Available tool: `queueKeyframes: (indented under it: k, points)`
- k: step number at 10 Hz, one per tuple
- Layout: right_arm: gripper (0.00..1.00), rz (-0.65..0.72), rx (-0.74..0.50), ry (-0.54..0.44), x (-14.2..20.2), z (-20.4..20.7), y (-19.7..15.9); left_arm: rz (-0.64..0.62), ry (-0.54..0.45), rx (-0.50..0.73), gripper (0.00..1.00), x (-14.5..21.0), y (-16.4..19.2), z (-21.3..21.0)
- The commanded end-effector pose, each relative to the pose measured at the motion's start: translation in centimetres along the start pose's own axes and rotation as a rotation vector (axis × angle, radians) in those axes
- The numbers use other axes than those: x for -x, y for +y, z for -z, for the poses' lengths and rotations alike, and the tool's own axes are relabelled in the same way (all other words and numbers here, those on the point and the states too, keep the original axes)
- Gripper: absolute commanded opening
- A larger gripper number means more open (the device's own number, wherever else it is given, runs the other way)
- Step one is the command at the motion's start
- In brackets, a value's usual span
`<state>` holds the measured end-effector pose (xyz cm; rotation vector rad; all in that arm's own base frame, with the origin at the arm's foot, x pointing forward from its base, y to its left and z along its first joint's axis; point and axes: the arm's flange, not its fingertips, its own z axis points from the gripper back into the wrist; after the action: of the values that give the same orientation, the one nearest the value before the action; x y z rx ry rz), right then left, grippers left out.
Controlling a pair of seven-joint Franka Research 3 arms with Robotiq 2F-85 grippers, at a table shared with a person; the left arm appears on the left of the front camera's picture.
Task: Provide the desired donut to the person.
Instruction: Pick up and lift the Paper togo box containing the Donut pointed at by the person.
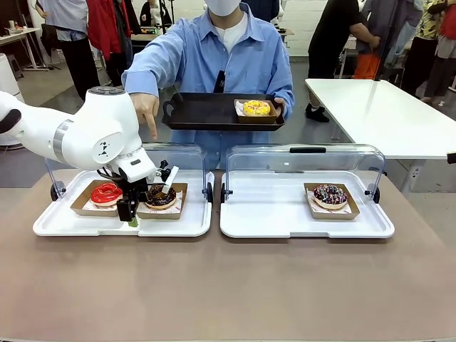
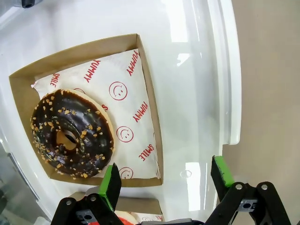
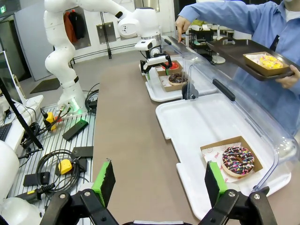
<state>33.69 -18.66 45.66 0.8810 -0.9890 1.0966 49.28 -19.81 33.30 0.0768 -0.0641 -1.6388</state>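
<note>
In the front view the left arm (image 1: 92, 135) is covering the left side of the chocolate donut (image 1: 161, 197). From the left wrist, the red donut (image 2: 136, 217) is being cut off by the bottom edge, behind the left tool (image 2: 164, 173). The top edge is cutting off the person's (image 1: 228, 64) head

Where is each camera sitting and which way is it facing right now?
Front: fixed on the robot's side, facing across the table at the person; left arm and left hand show.
Left wrist: above the white tray, looking down at the chocolate nut donut; open left hand at bottom.
Right wrist: at the table's right side, looking along it past the sprinkled donut to the left arm; open right hand at bottom.
Shared: all three show the chocolate nut donut.
</note>
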Motion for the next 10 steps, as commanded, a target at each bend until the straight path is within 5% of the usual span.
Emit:
queueKeyframes:
  k: [1, 3, 7, 9, 10]
  points:
    - [1.0, -0.013, -0.006, -0.009, 0.15, -0.13, 0.12, -0.007, 0.007, -0.01, 1.0, -0.11, 0.7, 0.28]
    - [1.0, -0.013, -0.006, -0.009, 0.15, -0.13, 0.12, -0.009, -0.002, -0.003, 1.0, -0.13, 0.81, 0.4]
    - [1.0, -0.013, -0.006, -0.009, 0.15, -0.13, 0.12, -0.002, -0.025, 0.008, 0.0, -0.02, 0.87, 0.42]
    - [1.0, -0.013, -0.006, -0.009, 0.15, -0.13, 0.12, 0.0, -0.029, 0.011, 0.0, -0.04, 0.86, 0.37]
    - [1.0, -0.013, -0.006, -0.009, 0.15, -0.13, 0.12, 0.0, -0.028, 0.012, 0.1, -0.03, 0.84, 0.36]
